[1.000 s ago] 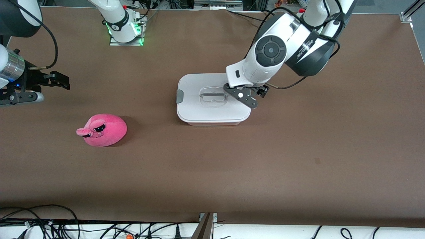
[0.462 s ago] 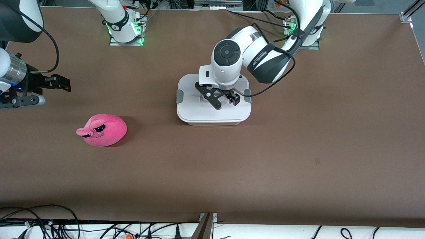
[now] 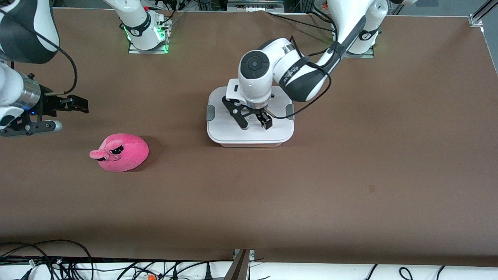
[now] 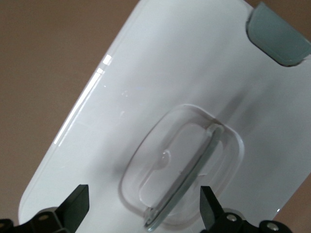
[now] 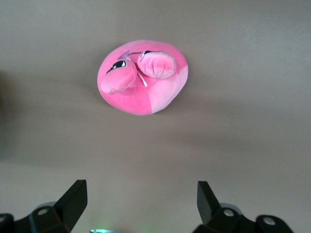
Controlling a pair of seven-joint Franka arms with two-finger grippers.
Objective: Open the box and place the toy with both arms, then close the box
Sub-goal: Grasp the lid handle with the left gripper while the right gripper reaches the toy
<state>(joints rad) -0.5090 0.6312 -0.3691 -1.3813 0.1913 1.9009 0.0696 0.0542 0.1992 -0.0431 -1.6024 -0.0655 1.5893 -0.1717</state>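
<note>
Brown tabletop [image 3: 350, 175]: closed box [image 3: 218, 134] mid-table, left end effector [image 3: 255, 122] spread wide over its handle [image 4: 187, 170]. Toy [image 3: 122, 152] lies toward right arm's end; right end effector [image 3: 74, 104] waits open nearby. Lid grasp judged next.

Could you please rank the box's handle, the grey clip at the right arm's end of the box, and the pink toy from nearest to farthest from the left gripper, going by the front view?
From the open left gripper:
1. Handle: directly under it, at the lid's centre.
2. Grey clip: on the box edge toward the right arm's end.
3. Pink toy: on the table, well toward the right arm's end.
</note>
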